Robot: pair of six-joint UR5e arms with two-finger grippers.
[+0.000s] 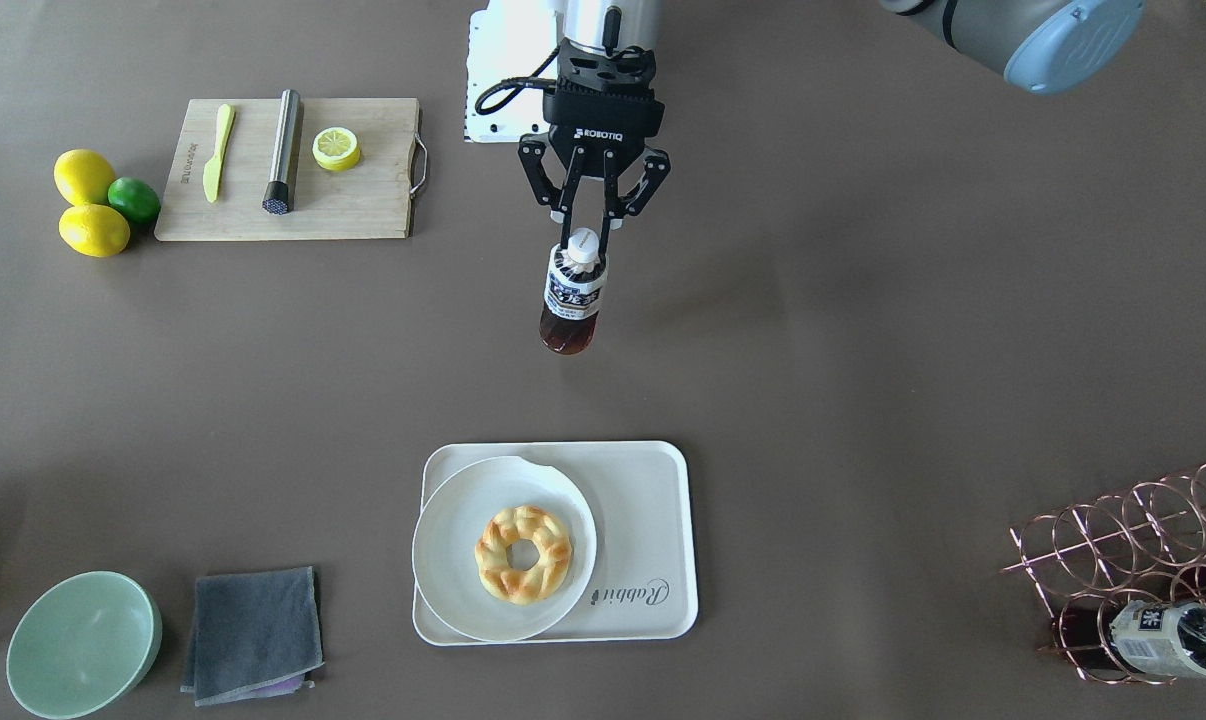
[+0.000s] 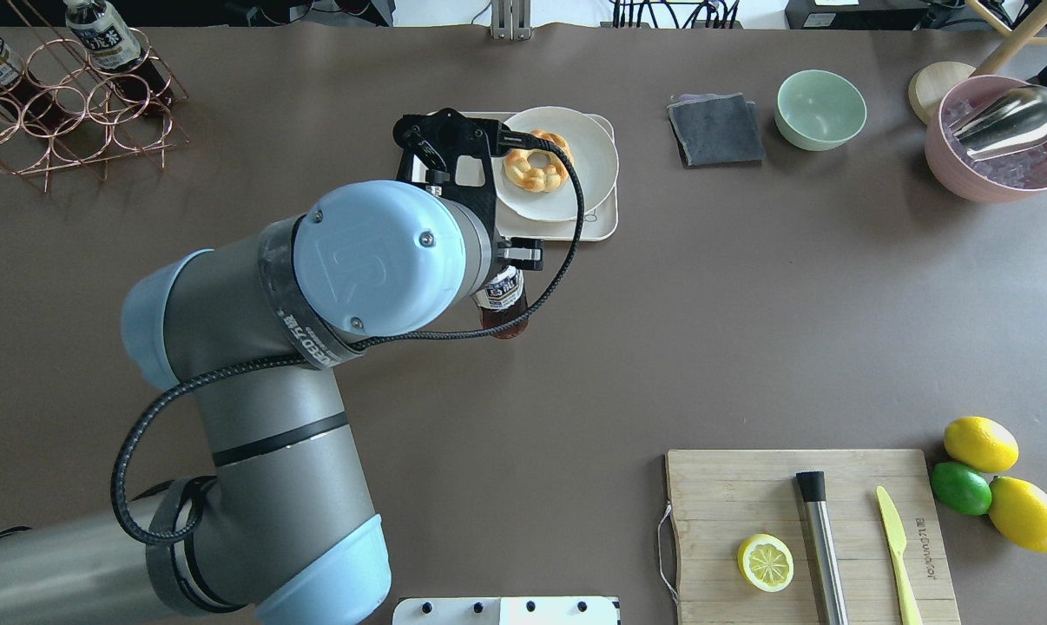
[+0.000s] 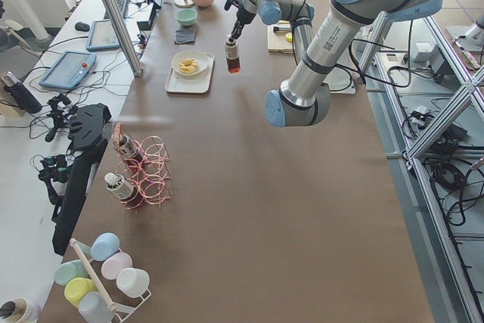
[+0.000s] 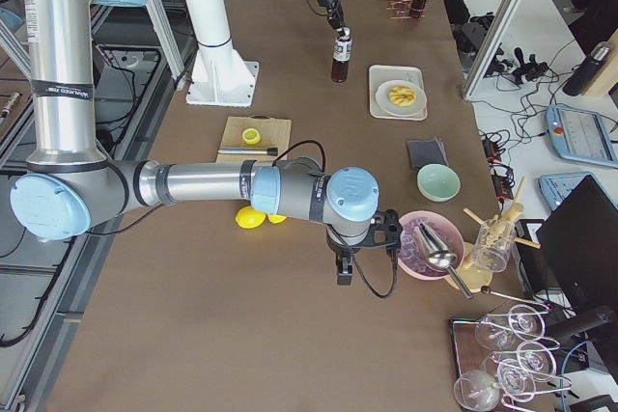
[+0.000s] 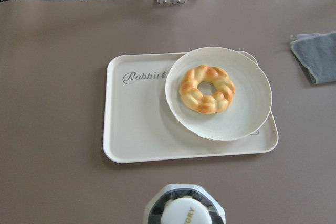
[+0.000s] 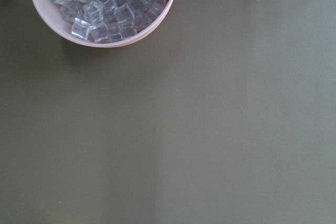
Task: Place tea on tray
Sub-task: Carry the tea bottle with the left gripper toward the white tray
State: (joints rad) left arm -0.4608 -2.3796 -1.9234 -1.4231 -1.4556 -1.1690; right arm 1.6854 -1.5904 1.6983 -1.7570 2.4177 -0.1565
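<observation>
My left gripper (image 1: 585, 232) is shut on the white cap of the tea bottle (image 1: 572, 300), which hangs upright above the table, dark liquid at its bottom. The bottle also shows in the overhead view (image 2: 503, 301) under my wrist, and its cap shows at the bottom of the left wrist view (image 5: 184, 213). The cream tray (image 1: 653, 500) marked "Rabbit" lies apart from the bottle, towards the operators' side. A white plate (image 1: 453, 560) with a braided donut (image 1: 523, 553) covers one half of it. The tray's lettered half (image 5: 136, 124) is bare. My right gripper (image 4: 345, 267) hovers beside the pink bowl; I cannot tell its state.
A copper wire rack (image 2: 72, 113) with alike bottles stands at the far left corner. A grey cloth (image 2: 716, 128), green bowl (image 2: 820, 108) and pink ice bowl with a scoop (image 2: 1001, 139) are far right. A cutting board (image 2: 810, 538) with knife, muddler and lemon half, plus lemons (image 2: 1001, 486), is near right.
</observation>
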